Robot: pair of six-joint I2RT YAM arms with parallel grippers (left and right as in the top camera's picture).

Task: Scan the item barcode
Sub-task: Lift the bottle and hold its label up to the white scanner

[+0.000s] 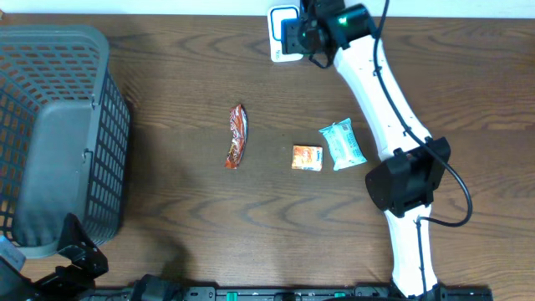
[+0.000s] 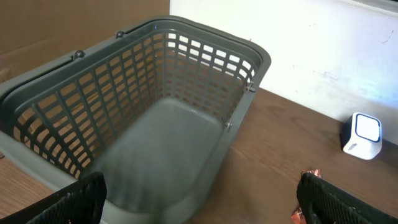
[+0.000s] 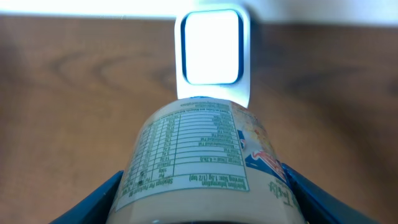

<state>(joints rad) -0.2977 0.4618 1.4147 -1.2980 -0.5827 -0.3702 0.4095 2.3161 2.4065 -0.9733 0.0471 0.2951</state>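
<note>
The labelled tub (image 3: 205, 165) is up at the far edge of the table (image 1: 184, 209), a little right of centre, and it sits in my right gripper (image 3: 205, 200). The jaws are clamped on its round sides, one of the blue fingers (image 3: 93, 202) showing on each flank. It lies on its side along my wrist view, with the nutrition table turned up toward the camera and red lettering curling round the right-hand side. Its far end points straight at the white scanner (image 3: 212, 50), whose bright window glows directly beyond it. The tub's end overlaps the scanner's lower edge in this view, but I cannot tell whether they touch.

Nearer, around mid-table, three things lie loose. A pale teal soft pack (image 1: 342, 144) is just beside a small orange packet (image 1: 307, 157). Further left, well apart from both, is a long brown snack wrapper (image 1: 237, 136).

Over on the left side stands the grey mesh basket (image 2: 124, 87), with nothing visible inside it from my left wrist view. My left gripper (image 2: 199, 208) hangs at the basket's near end, jaws spread wide and holding nothing.
</note>
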